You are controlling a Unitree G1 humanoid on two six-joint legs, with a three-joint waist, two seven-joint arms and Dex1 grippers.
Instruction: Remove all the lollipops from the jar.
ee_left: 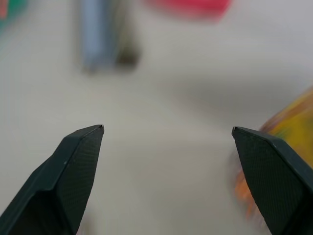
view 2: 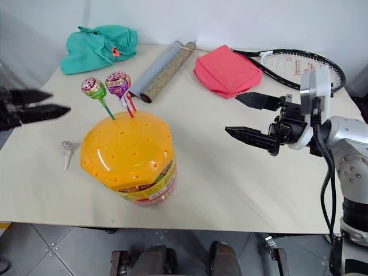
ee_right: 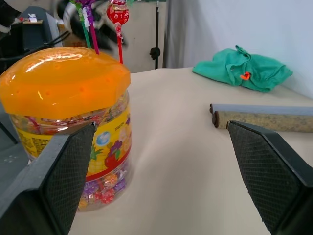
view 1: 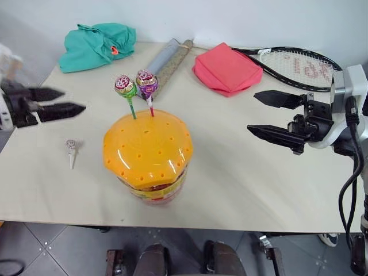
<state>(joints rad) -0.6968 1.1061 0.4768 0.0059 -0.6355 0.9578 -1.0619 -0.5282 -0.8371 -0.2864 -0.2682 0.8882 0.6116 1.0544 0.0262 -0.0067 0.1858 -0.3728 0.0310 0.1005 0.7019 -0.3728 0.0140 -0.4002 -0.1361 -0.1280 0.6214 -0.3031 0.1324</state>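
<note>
Orange-lidded jar (view 1: 148, 152) stands between both empty, parted grippers, left (view 1: 68, 100) and right (view 1: 261, 114); lollipops (view 1: 135, 85) upright.

The jar (view 1: 148, 155) stands in the middle of the tabletop (view 1: 241, 184), three lollipops (view 1: 135, 86) stuck in its lid; one lollipop (view 1: 71, 149) lies to its left.

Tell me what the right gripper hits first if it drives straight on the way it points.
Probably the jar: the right gripper, open, points left at it across bare table, though height is hard to judge.
</note>
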